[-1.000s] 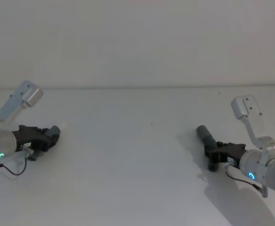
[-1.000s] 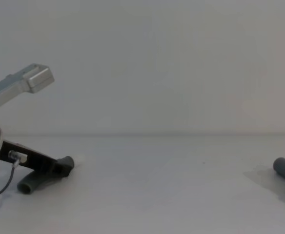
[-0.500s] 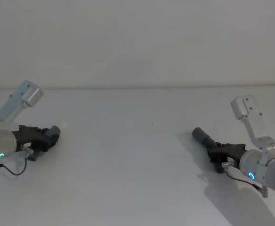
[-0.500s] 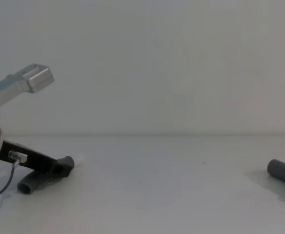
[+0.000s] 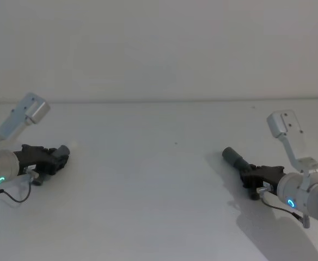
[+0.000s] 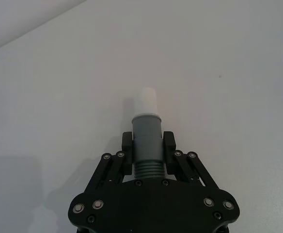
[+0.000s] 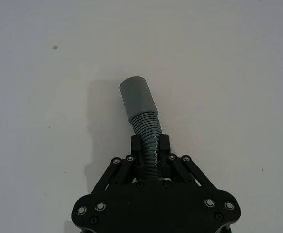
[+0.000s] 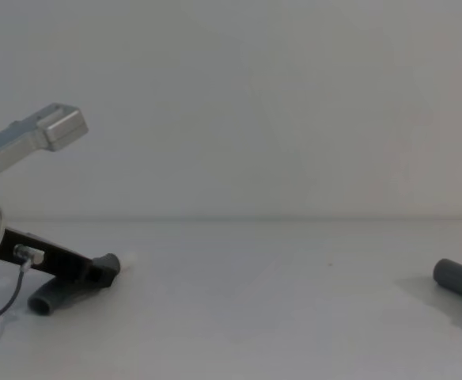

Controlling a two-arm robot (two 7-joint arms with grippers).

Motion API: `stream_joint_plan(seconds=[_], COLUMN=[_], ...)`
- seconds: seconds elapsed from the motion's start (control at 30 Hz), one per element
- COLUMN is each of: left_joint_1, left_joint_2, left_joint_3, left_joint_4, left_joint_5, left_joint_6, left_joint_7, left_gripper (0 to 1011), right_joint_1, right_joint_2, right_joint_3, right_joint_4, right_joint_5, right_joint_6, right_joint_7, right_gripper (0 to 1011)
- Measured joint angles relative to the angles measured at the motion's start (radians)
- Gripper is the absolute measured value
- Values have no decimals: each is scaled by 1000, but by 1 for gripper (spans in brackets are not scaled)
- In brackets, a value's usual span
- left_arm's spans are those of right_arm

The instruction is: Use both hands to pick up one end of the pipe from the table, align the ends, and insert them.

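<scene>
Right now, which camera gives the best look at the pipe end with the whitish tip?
The left wrist view: the narrow cuff with its whitish tip sits close and central, clamped in the left gripper. The head view shows it small and dark at the far left; the chest view shows it side-on, tip barely visible.

Lit softly and evenly from above, leaving the white table [image 5: 159, 217] and the pale wall [image 5: 159, 49] flat, muted and close in tone. Throws faint, soft-edged shadows on the table: a grey patch just left of the right pipe piece [image 5: 235, 157] and right gripper [image 5: 250, 179], a broader one nearer, under that arm, and a paler one beneath the left pipe piece [image 8: 57, 297] and left gripper [image 5: 60, 158]. Glows in small spots at the left ring light [image 5: 0, 180] and right ring light [image 5: 291, 203].
</scene>
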Motion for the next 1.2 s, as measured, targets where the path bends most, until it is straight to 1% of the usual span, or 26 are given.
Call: stream_joint_plan(seconds=[1.0, 1.2], left_joint_1=[0, -1], left_joint_2=[0, 3], left_joint_3=[0, 1], left_joint_4=[0, -2], left_joint_5=[0, 3], left_joint_6=[0, -13], left_joint_7=[0, -3], left_gripper=[332, 332], right_joint_1=[0, 0], right_joint_2=[0, 0], right_joint_3=[0, 0], right_joint_4=[0, 0], right_joint_5=[0, 0], right_joint_6=[0, 0], right_joint_7=[0, 0], right_gripper=[184, 184])
